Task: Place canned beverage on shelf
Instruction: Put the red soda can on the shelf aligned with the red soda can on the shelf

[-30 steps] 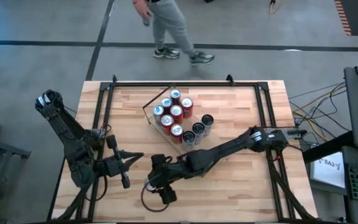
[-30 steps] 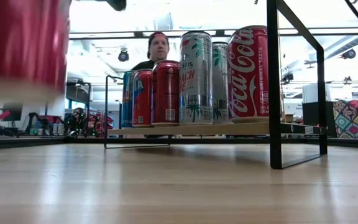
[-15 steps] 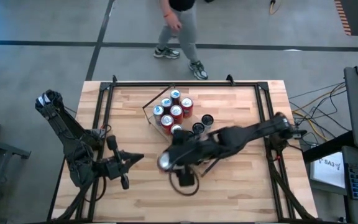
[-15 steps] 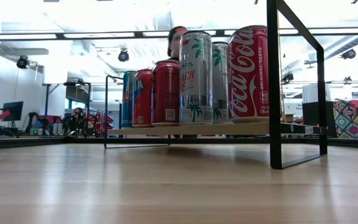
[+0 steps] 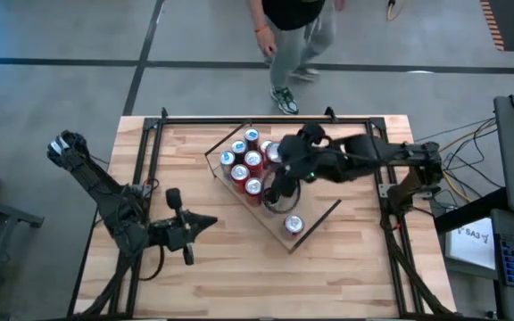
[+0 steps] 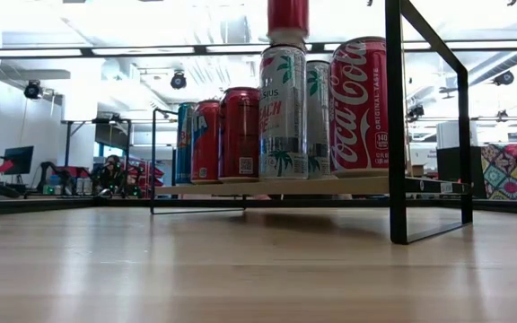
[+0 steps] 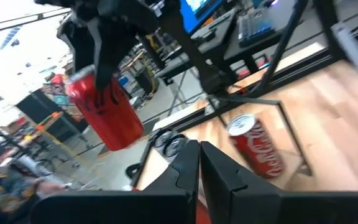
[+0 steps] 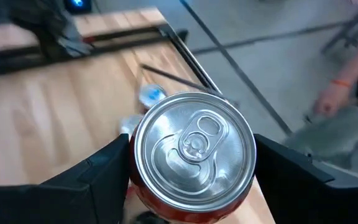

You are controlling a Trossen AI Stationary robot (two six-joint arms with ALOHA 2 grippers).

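Jaws of the right gripper (image 8: 191, 180) pinch a red can (image 8: 192, 148) from both sides, silver top and pull tab facing the wrist camera. In the high view this gripper (image 5: 279, 185) sits over the shelf (image 5: 324, 217), above the dark cans near the shelf's middle. In the low view the red can (image 6: 287, 18) hangs in the air, clear of the shelf, directly above a tall silver can (image 6: 284, 111). The left wrist view also shows it (image 7: 103, 109) lifted, held between dark fingers.

Left gripper (image 5: 205, 223): jaws pressed together, holding nothing, parked high over the surface (image 5: 194, 285) near its left front, well apart from the shelf.

Shelf load: a cluster of red and blue cans (image 5: 246, 159) at the far end; one Coca-Cola can (image 5: 294, 225) stands alone near the front corner. Shelf board rests on a dark frame (image 6: 400, 126), raised a little off the surface.

A person (image 5: 294, 27) stands on the floor beyond the far edge.
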